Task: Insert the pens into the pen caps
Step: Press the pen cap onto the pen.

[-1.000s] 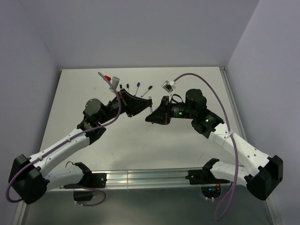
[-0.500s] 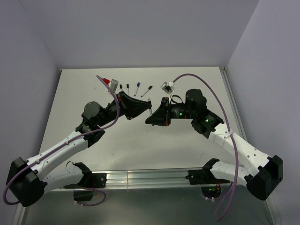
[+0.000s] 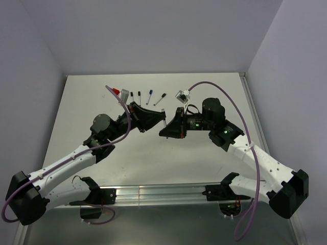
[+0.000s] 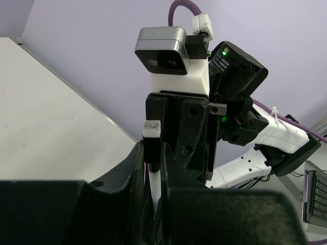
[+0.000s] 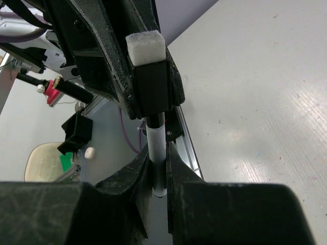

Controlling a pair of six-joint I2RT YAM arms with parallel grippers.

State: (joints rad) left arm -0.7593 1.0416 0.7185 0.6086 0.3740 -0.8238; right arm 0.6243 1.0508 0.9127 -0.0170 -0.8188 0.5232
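My two grippers meet above the middle of the table. The left gripper (image 3: 162, 121) (image 4: 152, 149) is shut on a black pen cap (image 4: 152, 145) (image 5: 150, 84) with a white end face. The right gripper (image 3: 164, 130) (image 5: 159, 155) is shut on a white-barrelled pen (image 5: 157, 145). Its dark neck runs up into the cap's mouth, so pen and cap are in line and touching. In the left wrist view the white barrel (image 4: 155, 186) runs down between my left jaws. How deep the pen sits in the cap is hidden.
Loose on the table's far side lie two black-tipped pens, a blue-tipped pen (image 3: 149, 96) and a dark-tipped pen (image 3: 160, 98). Grey walls close the table at the left, back and right. A metal rail (image 3: 153, 194) runs along the near edge.
The left gripper has barely moved. The right arm has barely shifted.
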